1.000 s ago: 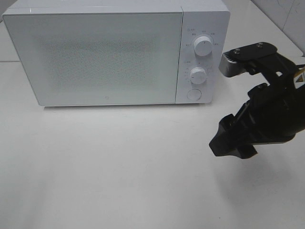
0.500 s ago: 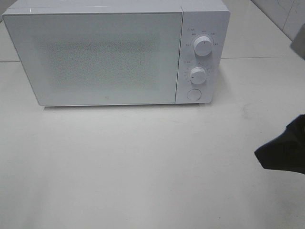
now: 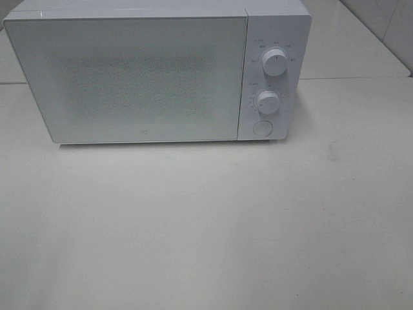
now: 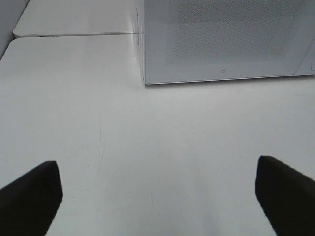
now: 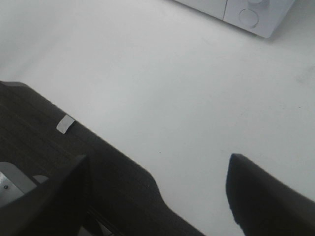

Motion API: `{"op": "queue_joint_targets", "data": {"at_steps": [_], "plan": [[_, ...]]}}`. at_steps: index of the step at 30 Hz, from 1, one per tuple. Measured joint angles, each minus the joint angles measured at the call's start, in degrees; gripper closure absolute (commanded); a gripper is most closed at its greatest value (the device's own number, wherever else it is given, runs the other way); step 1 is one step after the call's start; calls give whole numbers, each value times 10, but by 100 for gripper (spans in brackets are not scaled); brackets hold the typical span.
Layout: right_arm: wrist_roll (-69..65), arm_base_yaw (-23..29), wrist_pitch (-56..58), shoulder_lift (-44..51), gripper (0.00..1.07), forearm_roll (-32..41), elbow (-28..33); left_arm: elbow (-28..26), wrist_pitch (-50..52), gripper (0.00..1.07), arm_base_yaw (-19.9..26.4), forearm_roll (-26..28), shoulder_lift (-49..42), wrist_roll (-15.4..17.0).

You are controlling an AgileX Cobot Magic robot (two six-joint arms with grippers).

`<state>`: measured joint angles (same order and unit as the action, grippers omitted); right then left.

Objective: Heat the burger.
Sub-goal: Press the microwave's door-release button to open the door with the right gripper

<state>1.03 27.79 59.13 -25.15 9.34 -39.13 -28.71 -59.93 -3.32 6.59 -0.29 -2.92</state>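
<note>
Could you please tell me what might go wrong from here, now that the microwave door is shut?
1. The burger shows in no view, and the microwave has its door shut and opaque, so whether the burger is inside cannot be checked; the oven might run empty.
2. The markings around the lower knob are too small to read, so the time may be set wrong.

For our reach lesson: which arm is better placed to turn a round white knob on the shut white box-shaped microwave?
Probably the right. The round white knobs sit at the white box-shaped microwave's right end, that arm's side; the right gripper faces that panel, the left gripper the door.
</note>
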Motion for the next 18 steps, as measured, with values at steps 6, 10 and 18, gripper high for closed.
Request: {"op": "queue_joint_targets", "data": {"at_steps": [6,10,18], "plan": [[-29,-26,40,87,35,-7,44,0,0,6,0,0,0,0],[-27,-83,54,155,35,-17,63,0,0,6,0,0,0,0],[-18,-142,60,239,35,-53,77,0,0,6,0,0,0,0]]}}
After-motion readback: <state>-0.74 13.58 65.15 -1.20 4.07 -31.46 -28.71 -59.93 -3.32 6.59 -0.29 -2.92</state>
